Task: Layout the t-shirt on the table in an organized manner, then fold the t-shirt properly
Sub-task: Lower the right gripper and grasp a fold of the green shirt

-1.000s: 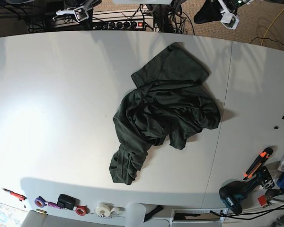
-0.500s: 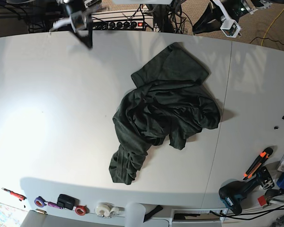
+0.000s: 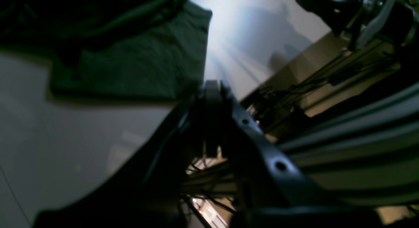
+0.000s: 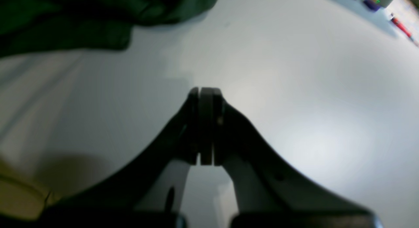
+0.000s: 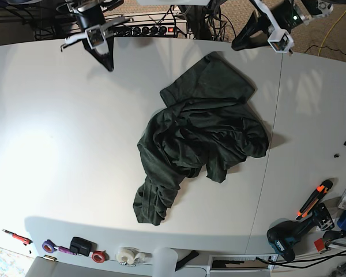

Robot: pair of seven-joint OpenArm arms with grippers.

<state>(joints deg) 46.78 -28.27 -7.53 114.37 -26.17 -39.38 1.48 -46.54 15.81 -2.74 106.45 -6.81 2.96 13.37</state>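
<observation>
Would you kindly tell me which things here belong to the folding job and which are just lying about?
For the job: t-shirt; table.
Lying about: drill; utility knife; tape rolls; red pen.

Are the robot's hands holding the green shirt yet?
No. Both grippers are shut on nothing, and the t-shirt lies crumpled on the table by itself.

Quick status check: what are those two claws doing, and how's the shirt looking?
Left claw shut, empty. Right claw shut, empty, over bare table. T-shirt crumpled mid-table, untouched. Nothing blocking it.
</observation>
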